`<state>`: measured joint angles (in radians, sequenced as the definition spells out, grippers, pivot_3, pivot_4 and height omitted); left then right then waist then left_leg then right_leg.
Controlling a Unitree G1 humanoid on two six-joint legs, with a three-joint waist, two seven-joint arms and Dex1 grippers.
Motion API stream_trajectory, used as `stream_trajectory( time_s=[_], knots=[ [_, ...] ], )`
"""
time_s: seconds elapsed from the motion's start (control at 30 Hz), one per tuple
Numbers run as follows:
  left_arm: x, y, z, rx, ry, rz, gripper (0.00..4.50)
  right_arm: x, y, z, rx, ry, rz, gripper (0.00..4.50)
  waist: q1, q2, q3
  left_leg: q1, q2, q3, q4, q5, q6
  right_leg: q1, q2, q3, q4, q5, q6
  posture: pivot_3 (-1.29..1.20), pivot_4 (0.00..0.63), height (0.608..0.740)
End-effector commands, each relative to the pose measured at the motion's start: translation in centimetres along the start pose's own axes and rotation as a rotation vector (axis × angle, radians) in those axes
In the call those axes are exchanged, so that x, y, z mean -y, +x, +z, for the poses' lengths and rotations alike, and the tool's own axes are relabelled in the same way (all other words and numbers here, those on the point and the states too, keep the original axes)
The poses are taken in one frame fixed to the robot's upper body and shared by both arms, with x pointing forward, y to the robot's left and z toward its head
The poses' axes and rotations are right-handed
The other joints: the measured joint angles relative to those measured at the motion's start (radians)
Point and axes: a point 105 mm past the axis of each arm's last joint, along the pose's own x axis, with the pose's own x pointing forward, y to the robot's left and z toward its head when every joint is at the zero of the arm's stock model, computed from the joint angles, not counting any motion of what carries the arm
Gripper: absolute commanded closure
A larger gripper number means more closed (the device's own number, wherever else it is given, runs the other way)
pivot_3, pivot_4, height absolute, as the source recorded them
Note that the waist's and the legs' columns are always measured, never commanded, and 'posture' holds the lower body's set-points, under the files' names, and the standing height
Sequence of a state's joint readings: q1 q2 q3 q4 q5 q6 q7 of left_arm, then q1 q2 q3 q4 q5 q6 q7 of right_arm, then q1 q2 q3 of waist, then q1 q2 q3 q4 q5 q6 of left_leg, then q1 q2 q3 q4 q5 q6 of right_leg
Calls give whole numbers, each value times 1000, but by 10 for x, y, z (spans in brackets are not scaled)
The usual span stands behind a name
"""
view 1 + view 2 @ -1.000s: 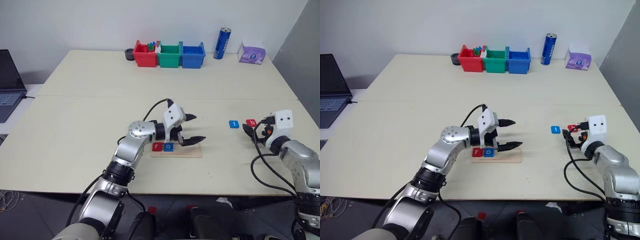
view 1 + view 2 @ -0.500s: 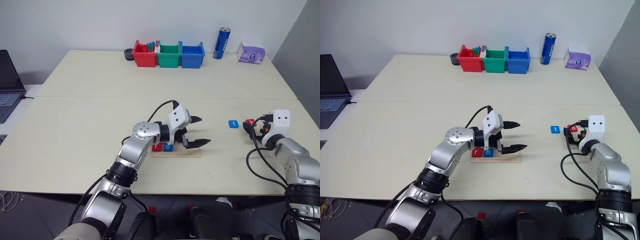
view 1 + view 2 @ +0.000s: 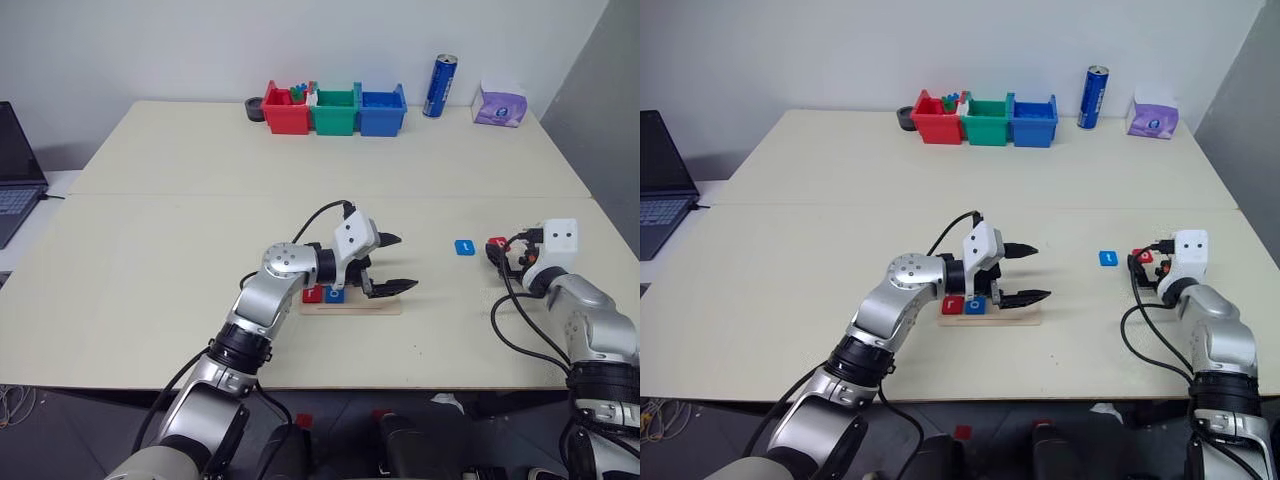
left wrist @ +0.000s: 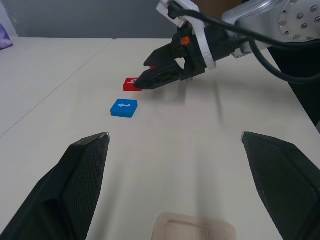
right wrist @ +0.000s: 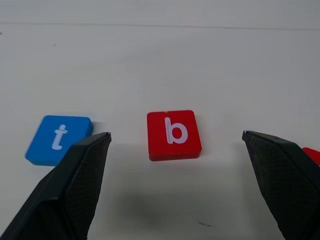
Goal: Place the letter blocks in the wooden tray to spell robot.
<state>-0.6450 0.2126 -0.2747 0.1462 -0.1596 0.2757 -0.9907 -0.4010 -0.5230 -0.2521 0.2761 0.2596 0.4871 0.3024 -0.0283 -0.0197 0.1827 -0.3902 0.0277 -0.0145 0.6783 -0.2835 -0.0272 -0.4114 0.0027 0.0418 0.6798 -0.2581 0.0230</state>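
Centring the wide-open right gripper (image 5: 175, 185) on the red b (image 5: 173, 134) is the job now: ease down so a finger lands either side, square to its edges, without nudging the blue t (image 5: 59, 138) at its nine o'clock. Toward eight o'clock, the tray (image 3: 385, 304) carries r (image 3: 314, 293) and o (image 3: 336, 294), the left gripper (image 3: 396, 263) open and empty above it. Since a second ago the right gripper has edged closer to the b; the left has held its place.
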Motion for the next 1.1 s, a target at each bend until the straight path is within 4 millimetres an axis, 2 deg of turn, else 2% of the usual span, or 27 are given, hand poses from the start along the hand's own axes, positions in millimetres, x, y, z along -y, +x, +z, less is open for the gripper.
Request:
stream_trajectory(
  time_s=[0.03,0.97,1.07,1.1],
  knots=[
    [2,0,12,40,38,-4,27,5,4,10,50,-10,-18,0,0,0,0,0,0,0,0,0,0,0,0,0,0,0,0,0,150,740],
    [0,-2,14,25,38,-7,27,-7,21,8,57,5,19,0,-1,0,0,0,0,0,0,0,0,0,0,1,0,0,0,0,150,740],
    [0,-1,14,26,39,-8,0,-7,21,8,57,5,17,581,-1,0,0,0,0,0,0,0,0,0,0,1,0,0,0,0,150,740],
    [0,-2,14,26,38,-8,0,-7,20,7,58,8,17,967,-1,0,0,0,0,0,0,0,0,0,0,1,0,0,0,0,150,740]
  ],
)
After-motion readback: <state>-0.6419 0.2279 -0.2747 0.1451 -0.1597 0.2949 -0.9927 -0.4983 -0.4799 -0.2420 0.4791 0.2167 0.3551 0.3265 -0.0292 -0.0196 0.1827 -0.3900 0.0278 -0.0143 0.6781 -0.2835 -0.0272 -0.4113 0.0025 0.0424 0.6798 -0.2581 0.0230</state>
